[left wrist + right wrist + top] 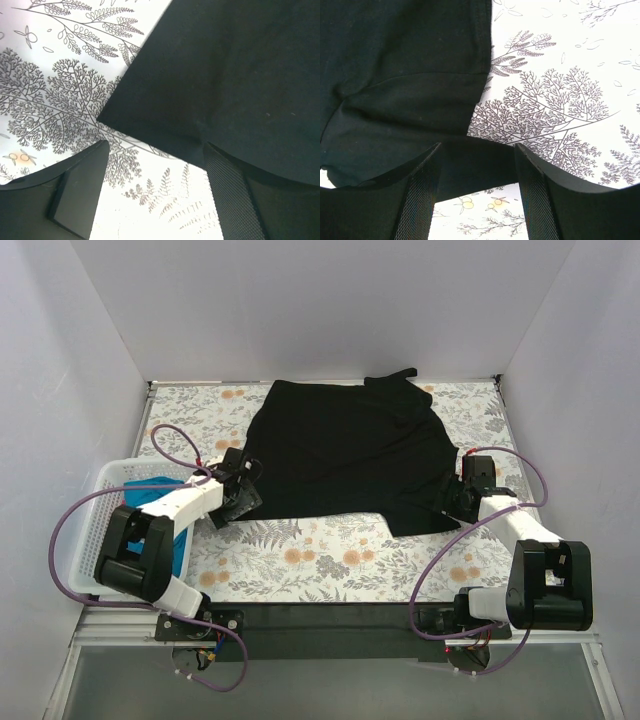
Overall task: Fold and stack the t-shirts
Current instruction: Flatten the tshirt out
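A large black t-shirt point(350, 450) lies spread flat on the flower-patterned table. My left gripper point(243, 492) is at its near-left corner. In the left wrist view that gripper point(156, 145) is open, and the black t-shirt point(230, 75) has its corner edge just ahead of the fingertips, the right finger point(232, 200) against the cloth. My right gripper point(462, 495) is at the near-right corner. In the right wrist view it point(477, 146) is open, straddling the hem of the black t-shirt point(405, 75). A teal-blue t-shirt point(150, 487) lies in the basket.
A white lattice basket point(105, 480) stands at the left table edge, beside the left arm. White walls close in the table on the left, back and right. Purple cables loop from both arms. Bare patterned table point(320, 560) shows in front of the black shirt.
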Robot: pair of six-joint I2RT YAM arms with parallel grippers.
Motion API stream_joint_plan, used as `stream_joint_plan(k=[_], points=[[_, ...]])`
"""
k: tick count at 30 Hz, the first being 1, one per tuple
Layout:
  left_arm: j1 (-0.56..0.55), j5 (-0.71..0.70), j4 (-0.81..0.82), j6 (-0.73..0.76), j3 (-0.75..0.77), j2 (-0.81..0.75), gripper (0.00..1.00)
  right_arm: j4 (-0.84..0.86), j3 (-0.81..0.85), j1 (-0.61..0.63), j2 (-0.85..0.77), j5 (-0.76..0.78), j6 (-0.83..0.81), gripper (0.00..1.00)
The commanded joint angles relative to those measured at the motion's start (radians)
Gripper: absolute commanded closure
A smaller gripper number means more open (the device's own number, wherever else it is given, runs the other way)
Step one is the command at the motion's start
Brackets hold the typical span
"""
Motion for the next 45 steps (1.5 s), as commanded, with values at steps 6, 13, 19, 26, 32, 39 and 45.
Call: stream_joint_plan(k=[6, 13, 19, 26, 32, 39, 45], points=[[-0.002, -0.055, -0.059, 0.038, 0.032, -0.131, 0.21, -0.015, -0.009, -0.002, 0.023, 0.073, -0.011, 0.33], [-0.002, -0.059, -0.038, 0.075, 0.031, -0.049, 0.21, -0.015, -0.002, -0.081, 0.014, 0.056, -0.003, 0.32], [-0.002, -0.065, -0.028, 0.089, 0.048, -0.056, 0.22, 0.054, -0.013, -0.029, -0.118, -0.057, -0.033, 0.33], [-0.002, -0.085, -0.038, 0.092, 0.046, -0.070, 0.22, 0.149, -0.022, 0.109, -0.143, -0.229, -0.011, 0.35], [-0.002, -0.078, -0.039, 0.092, 0.038, -0.073, 0.22, 0.164, -0.029, 0.118, -0.014, -0.245, 0.020, 0.35], [-0.002, -0.079, -0.036, 0.086, 0.022, -0.088, 0.22, 0.137, -0.066, 0.048, 0.040, -0.163, 0.024, 0.35], [-0.002, -0.067, -0.025, 0.086, 0.014, -0.085, 0.21, 0.071, -0.068, -0.041, 0.046, -0.096, 0.013, 0.34]])
